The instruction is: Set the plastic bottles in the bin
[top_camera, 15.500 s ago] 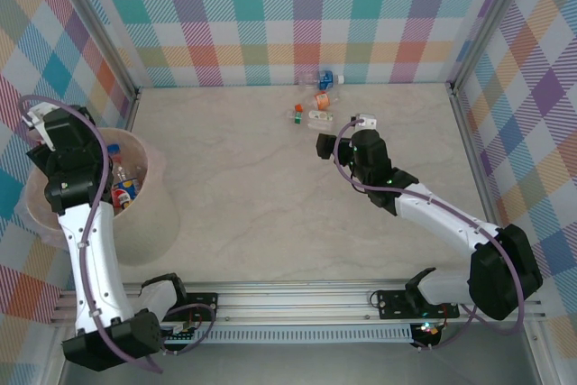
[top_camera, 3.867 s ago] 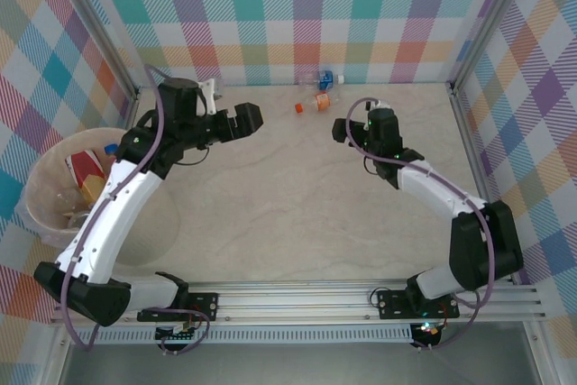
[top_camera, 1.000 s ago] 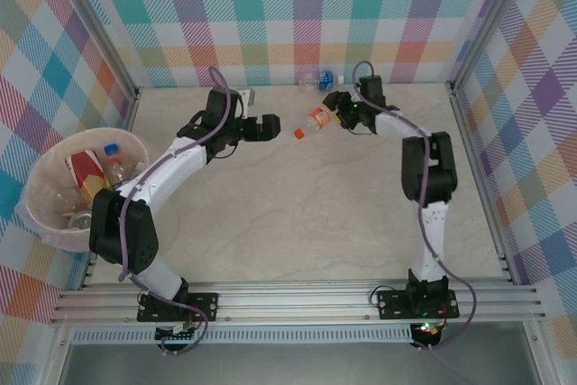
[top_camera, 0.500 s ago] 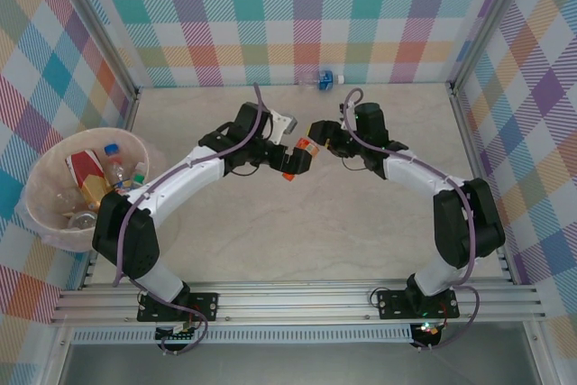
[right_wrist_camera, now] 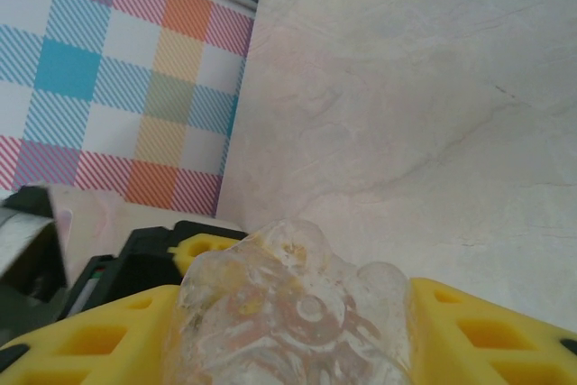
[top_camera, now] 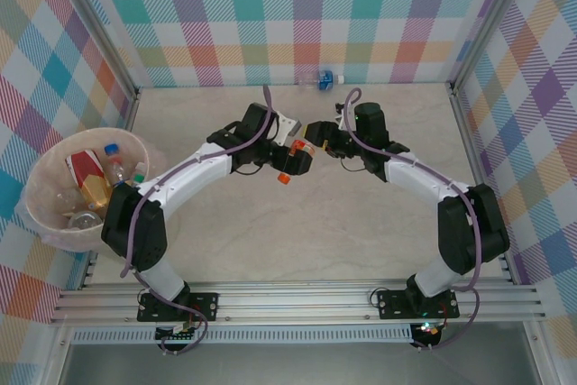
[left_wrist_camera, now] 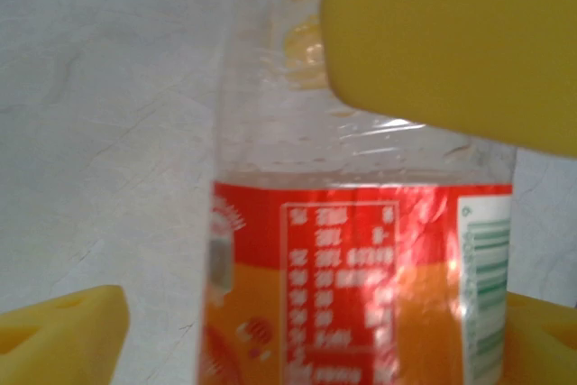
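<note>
A clear plastic bottle with a red and orange label and an orange cap hangs above the middle of the table. My right gripper is shut on its base end, one yellow finger on each side. My left gripper stands open around the label, its left pad still apart from the bottle. The yellow block above the label is a right finger. The pale pink bin stands far left, several bottles inside.
One more clear bottle with a blue label lies against the checked back wall. Metal frame posts stand at the table's sides. Both arms arch over the centre of the marble-patterned tabletop.
Over the last second the right arm carried the orange bottle from the back toward the centre and the left gripper came to meet it. The left jaws are starting to close around the label.
</note>
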You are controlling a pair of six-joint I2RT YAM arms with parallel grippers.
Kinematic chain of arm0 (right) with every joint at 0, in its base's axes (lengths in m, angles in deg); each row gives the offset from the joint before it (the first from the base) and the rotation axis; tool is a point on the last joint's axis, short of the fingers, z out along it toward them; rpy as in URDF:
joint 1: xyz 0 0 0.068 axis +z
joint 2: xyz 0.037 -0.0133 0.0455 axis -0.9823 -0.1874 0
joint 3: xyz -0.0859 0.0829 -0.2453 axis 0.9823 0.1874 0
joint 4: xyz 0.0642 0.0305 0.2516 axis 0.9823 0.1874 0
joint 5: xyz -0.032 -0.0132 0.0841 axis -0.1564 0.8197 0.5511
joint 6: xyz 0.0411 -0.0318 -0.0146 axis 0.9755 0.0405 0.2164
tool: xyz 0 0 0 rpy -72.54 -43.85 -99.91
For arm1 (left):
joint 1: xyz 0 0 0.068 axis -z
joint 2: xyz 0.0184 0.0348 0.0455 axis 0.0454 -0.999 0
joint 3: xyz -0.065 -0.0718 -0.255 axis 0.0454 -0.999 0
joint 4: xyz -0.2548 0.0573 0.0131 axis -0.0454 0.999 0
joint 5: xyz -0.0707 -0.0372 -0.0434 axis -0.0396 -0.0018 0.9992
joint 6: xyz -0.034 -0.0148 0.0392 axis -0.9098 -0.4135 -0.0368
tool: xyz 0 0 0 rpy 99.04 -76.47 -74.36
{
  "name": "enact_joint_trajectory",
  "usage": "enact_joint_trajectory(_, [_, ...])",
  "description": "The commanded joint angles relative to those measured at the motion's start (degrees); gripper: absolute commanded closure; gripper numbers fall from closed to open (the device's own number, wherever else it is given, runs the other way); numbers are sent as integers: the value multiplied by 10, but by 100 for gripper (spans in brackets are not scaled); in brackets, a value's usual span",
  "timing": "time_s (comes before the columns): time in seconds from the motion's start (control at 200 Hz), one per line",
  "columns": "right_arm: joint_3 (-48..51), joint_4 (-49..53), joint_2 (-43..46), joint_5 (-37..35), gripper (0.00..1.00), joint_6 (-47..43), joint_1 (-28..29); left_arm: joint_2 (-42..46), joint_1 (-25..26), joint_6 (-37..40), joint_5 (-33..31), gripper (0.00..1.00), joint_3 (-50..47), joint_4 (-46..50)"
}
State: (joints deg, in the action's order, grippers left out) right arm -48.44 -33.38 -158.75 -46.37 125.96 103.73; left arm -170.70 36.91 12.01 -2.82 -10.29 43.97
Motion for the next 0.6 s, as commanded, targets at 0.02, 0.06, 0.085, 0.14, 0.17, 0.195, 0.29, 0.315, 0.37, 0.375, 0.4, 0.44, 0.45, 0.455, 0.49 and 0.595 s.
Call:
enact_joint_trajectory(0.02, [-9,-14,20,39,55,6,6,-17,6,-1,16,21,26,-31])
enact_joint_trajectory(0.06, [-10,-14,22,42,55,7,6,-20,6,-8,25,28,26,-37])
enact_joint_trajectory(0.085, [-11,-14,23,43,55,7,6,-19,6,-12,30,33,24,-43])
enact_joint_trajectory(0.14, [-13,-11,27,44,53,7,6,-18,6,-22,35,41,19,-53])
enact_joint_trajectory(0.17, [-14,-8,29,44,50,6,6,-16,6,-26,37,43,15,-58])
enact_joint_trajectory(0.195, [-14,-5,31,41,45,6,5,-13,6,-29,36,44,12,-62])
enact_joint_trajectory(0.29, [-10,4,50,20,29,4,1,4,6,-35,18,46,-3,-66])
enact_joint_trajectory(0.315, [-9,6,57,14,26,6,-2,10,6,-36,10,46,-7,-66])
enact_joint_trajectory(0.37, [-5,13,74,-1,20,7,-11,22,5,-38,-8,48,-15,-62])
enact_joint_trajectory(0.375, [-5,14,75,-3,19,7,-12,23,5,-39,-8,48,-16,-62])
enact_joint_trajectory(0.4, [-2,17,84,-12,17,9,-15,29,5,-41,-16,48,-19,-59])
enact_joint_trajectory(0.44, [5,21,101,-32,14,11,-22,41,5,-44,-29,49,-24,-53])
enact_joint_trajectory(0.45, [7,21,106,-37,14,13,-24,43,4,-44,-33,49,-25,-52])
enact_joint_trajectory(0.455, [7,21,108,-40,13,13,-24,45,4,-45,-35,49,-25,-51])
enact_joint_trajectory(0.49, [17,22,124,-61,11,16,-30,56,4,-49,-50,49,-29,-44])
enact_joint_trajectory(0.595, [44,22,175,-118,5,9,-42,93,2,-62,-105,50,-37,-16])
